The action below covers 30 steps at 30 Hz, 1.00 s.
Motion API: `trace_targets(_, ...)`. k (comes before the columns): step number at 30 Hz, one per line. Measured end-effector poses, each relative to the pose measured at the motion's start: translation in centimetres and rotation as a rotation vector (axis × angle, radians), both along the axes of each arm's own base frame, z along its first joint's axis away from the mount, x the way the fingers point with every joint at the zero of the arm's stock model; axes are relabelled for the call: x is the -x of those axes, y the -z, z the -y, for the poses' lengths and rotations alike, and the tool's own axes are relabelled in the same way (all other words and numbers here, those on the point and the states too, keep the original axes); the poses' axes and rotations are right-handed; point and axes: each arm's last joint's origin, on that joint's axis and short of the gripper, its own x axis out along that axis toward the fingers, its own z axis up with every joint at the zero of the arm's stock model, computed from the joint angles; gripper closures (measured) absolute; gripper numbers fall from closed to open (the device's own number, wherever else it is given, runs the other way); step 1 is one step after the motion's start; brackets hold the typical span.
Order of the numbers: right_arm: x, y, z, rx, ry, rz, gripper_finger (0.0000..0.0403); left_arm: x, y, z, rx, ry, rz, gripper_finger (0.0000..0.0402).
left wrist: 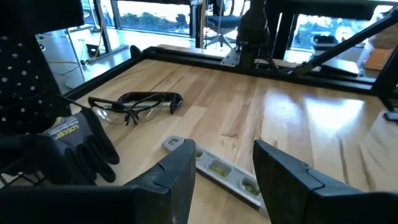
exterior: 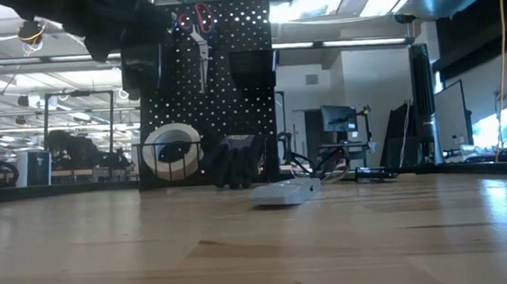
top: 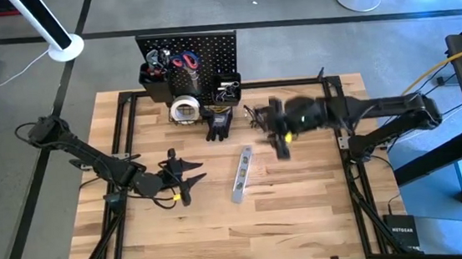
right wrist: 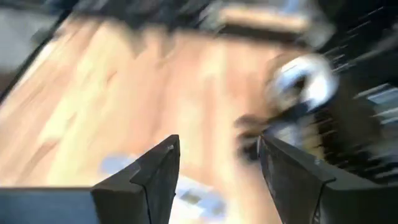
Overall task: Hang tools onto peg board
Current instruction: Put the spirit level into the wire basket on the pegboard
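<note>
Both our grippers (left wrist: 221, 174) (right wrist: 217, 174) hang with fingers spread and empty, level bar (top: 241, 176), gloves (top: 218, 125) and safety glasses (left wrist: 134, 104) nearby.

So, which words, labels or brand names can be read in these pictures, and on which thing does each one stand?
"LOCCEF": yellow print on the cuff of the black gloves; the last letters are uncertain.
"NETGEAR": white print on a black box beside the table; small, barely readable.
No other readable text; the level bar shows no legible marks.

Safety glasses (left wrist: 134, 106) lie on the wooden table (left wrist: 292, 118).
</note>
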Motion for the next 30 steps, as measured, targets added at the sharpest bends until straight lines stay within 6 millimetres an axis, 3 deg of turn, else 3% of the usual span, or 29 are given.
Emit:
trace_targets(3, 0.2, 2.4, -2.1, -0.024, -0.085, -0.103, 0.0185, -0.1, -0.1, 0.0, 0.006, 0.015, 0.008, 0.0253)
trace_targets(7, -0.4, 7.2, -3.6, -0.011, -0.134, -0.194, 0.0185, -0.5, 0.4, -0.2, 0.048, 0.002, 0.004, 0.0253)
trace_targets(13, -1.6, 14.3, -3.4, 0.018, -0.096, -0.243, 0.0184, -2.4, 3.4, -0.8, 0.099, -0.048, -0.067, 0.0253)
trace_targets(17, -3.0, 17.3, -2.9, 0.046, -0.087, -0.264, 0.0184, -4.6, 4.7, -1.3, 0.13, 0.014, -0.116, 0.0253)
trace_targets(25, -4.8, 20.8, -0.3, 0.063, -0.026, -0.38, 0.0184, -9.2, 7.5, -1.2, 0.16, 0.111, -0.237, 0.0253)
trace_targets(30, -5.2, 20.6, 1.3, 0.021, 0.002, -0.346, 0.0184, -12.1, 9.1, -0.8, 0.219, 0.226, -0.3, 0.0253)
